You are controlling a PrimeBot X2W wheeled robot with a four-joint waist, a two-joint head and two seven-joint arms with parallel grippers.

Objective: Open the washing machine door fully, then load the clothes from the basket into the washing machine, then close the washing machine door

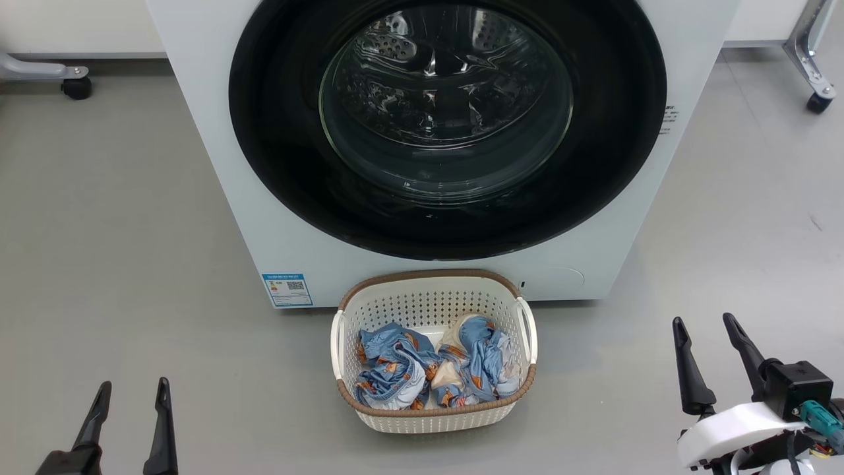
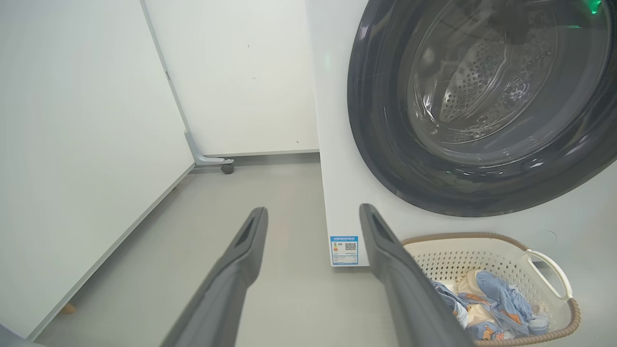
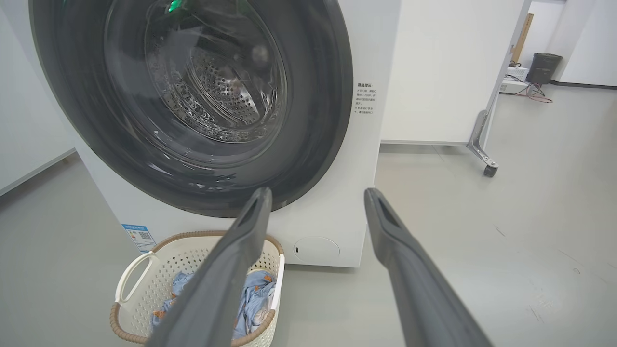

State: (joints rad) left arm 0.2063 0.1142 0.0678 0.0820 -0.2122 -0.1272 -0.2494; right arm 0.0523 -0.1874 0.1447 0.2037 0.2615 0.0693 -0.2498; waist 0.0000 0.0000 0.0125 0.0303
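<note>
Where the head view's bottom edge cuts off the arms, the left gripper (image 1: 134, 386) sits at lower left, fingers spread wide with nothing between them. Right gripper (image 1: 703, 323) at lower right, a little higher in frame, likewise spread and holding nothing. Both hang over grey floor (image 1: 132, 264), well apart from everything else. Between them, lower centre: the basket (image 1: 428, 307), cream perforated plastic with a brown woven-look rim and a white handle on each side, standing upright on the floor. Inside it the clothes (image 1: 422, 373), crumpled light blue fabric with small orange-brown prints and a patch of cream cloth among them, heaped toward the near wall. Just behind the basket stands the washing machine (image 1: 211, 132), its white front taking up the upper centre, with a blue label (image 1: 287, 289) low on it, left of the basket. The washing machine door (image 1: 277, 132) lies closed, flush against the front: wide glossy black rim, clear bulging glass, perforated steel drum (image 1: 442, 99) seen through it. In the left wrist view that gripper's fingers frame the machine's lower corner and the label, basket at lower right. Farthest back, in the upper corners: left caster (image 1: 77, 87) on a metal leg, right caster (image 1: 817, 102) on another.
</note>
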